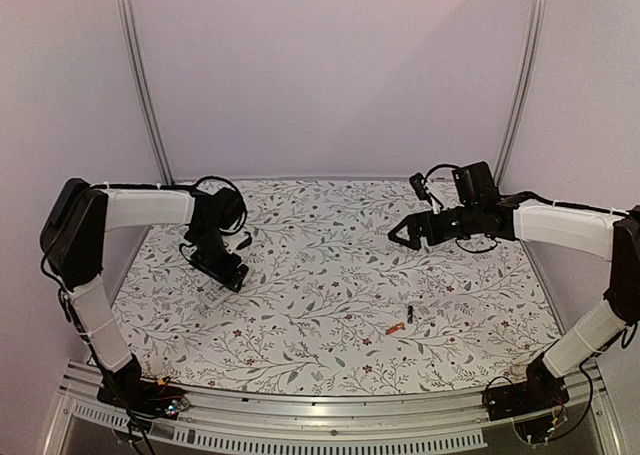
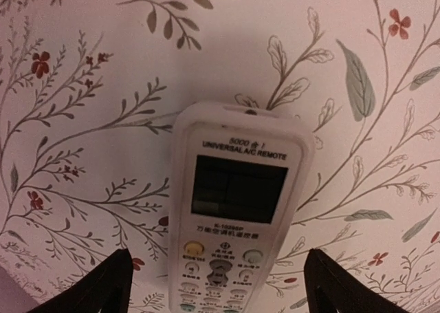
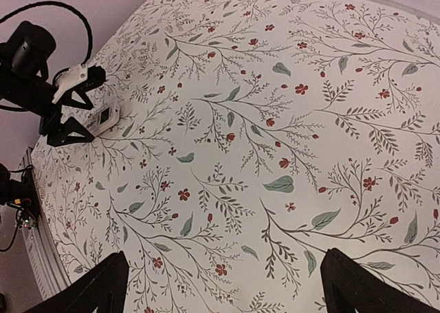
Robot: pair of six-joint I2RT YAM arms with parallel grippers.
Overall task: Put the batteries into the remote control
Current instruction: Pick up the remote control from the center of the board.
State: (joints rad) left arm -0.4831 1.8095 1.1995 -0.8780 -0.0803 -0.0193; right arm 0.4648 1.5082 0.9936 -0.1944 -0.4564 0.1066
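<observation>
The white remote control (image 2: 230, 210) lies face up on the floral cloth, screen end away from the left wrist camera; it shows as a pale patch in the top view (image 1: 212, 297) and small in the right wrist view (image 3: 106, 119). My left gripper (image 2: 220, 289) is open, low over the remote, one finger (image 2: 103, 285) on each side, not touching. The black battery (image 1: 410, 313) and the orange-red battery (image 1: 396, 328) lie close together at the front centre-right. My right gripper (image 1: 405, 233) is open and empty in the air, well behind the batteries.
The floral cloth (image 1: 330, 265) covers the whole table. A metal rail (image 1: 320, 407) runs along the near edge, and two metal posts (image 1: 145, 85) stand at the back corners. The left arm (image 3: 41, 86) with its cable shows in the right wrist view.
</observation>
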